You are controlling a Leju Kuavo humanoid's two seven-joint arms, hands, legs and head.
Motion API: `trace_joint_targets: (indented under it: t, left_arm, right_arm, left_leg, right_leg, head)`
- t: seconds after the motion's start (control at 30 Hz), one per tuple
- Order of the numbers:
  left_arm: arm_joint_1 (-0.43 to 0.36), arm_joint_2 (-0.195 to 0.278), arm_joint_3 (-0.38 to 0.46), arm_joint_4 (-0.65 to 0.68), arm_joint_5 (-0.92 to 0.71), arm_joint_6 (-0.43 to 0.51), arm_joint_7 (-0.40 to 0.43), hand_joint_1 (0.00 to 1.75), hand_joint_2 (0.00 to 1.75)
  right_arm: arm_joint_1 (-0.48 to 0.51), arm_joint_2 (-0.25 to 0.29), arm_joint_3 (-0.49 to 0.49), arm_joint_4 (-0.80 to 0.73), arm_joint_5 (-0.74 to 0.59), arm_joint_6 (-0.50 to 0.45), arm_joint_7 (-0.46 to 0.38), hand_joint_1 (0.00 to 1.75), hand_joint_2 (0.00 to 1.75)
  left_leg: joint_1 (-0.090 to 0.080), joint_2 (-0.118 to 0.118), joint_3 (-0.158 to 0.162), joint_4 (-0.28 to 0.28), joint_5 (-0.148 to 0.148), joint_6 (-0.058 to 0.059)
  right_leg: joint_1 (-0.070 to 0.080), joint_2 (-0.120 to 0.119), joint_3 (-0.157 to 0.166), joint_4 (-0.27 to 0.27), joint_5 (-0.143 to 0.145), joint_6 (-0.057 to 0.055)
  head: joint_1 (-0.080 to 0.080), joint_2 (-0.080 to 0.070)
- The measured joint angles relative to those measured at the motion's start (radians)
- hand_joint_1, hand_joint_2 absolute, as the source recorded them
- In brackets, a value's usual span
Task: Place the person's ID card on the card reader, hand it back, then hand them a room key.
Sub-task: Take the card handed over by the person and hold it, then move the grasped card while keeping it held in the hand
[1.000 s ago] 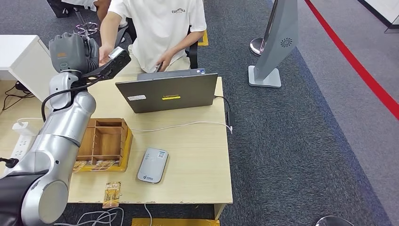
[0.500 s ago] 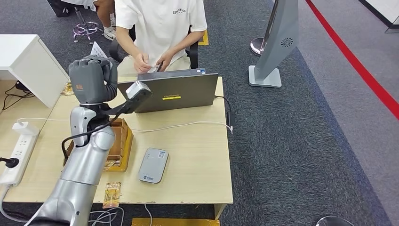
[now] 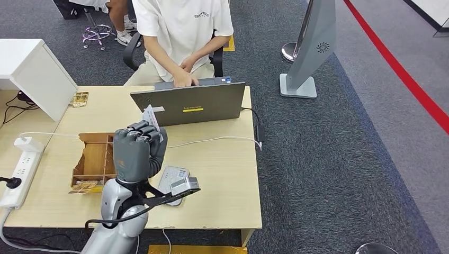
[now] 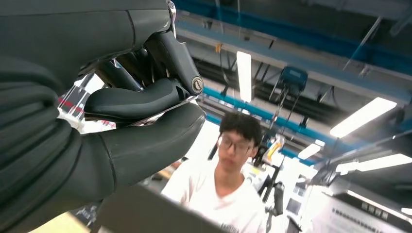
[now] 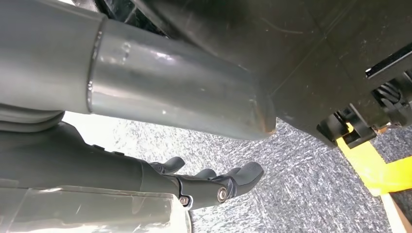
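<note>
My left hand (image 3: pixel 138 153) hovers over the table between the wooden organizer (image 3: pixel 94 159) and the laptop, pinching a white ID card (image 3: pixel 151 117) that sticks up from its fingers. The left wrist view shows the thin card edge (image 4: pixel 163 108) clamped between thumb and finger of the left hand (image 4: pixel 97 126). The grey card reader (image 3: pixel 168 178) lies on the desk just right of that hand, partly covered by the wrist camera. Key card sleeves (image 3: pixel 83 185) lie in the organizer's front slot. My right hand (image 5: pixel 199 187) hangs beside my body over the carpet, fingers apart and holding nothing.
A person in a white shirt (image 3: pixel 182 26) sits behind the open laptop (image 3: pixel 190 103) with both hands at it. A white cable (image 3: pixel 212 141) crosses the desk. A power strip (image 3: pixel 18 164) lies at the left, a white box (image 3: pixel 37 79) at the back left.
My left hand has swung back from the person's side and now hovers high over the desk beside the card reader, carrying the card. The person's hands went back to the laptop.
</note>
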Motion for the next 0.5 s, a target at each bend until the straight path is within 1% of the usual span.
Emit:
trace_joint_targets:
  t: [0.2,0.3,0.37,0.5]
  left_arm:
    - [0.012,-0.003,-0.006,0.143,0.038,-0.011,-0.015,1.75,1.75]
    - [0.011,-0.005,-0.006,0.187,0.038,-0.015,-0.014,1.75,1.75]
    - [0.009,-0.008,-0.006,0.214,0.030,-0.042,0.000,1.75,1.75]
    - [-0.008,-0.028,-0.006,0.313,0.005,-0.154,0.061,1.75,1.75]
  right_arm:
    - [0.001,0.000,-0.001,0.000,0.014,0.006,0.000,0.00,0.00]
    - [0.001,0.000,-0.001,0.000,0.016,0.008,0.000,0.00,0.00]
    - [0.001,0.000,-0.001,0.000,0.016,0.009,-0.001,0.00,0.00]
    - [0.001,0.000,-0.002,0.000,0.014,0.009,-0.002,0.00,0.00]
  left_leg:
    - [0.000,0.000,0.000,0.000,0.000,0.000]
    - [0.000,0.000,0.000,0.000,0.000,0.000]
    - [0.000,0.000,0.000,0.000,0.000,0.000]
    - [0.000,0.000,0.000,0.000,0.000,0.000]
  right_leg:
    - [0.000,0.000,0.000,0.000,0.001,0.000]
    - [0.000,0.000,0.000,0.000,0.001,-0.001]
    - [0.000,0.000,0.000,0.000,0.001,0.000]
    - [0.000,0.000,0.000,0.000,0.001,0.000]
  head:
    - [0.000,0.000]
    - [0.000,0.000]
    - [0.000,0.000]
    - [0.000,0.000]
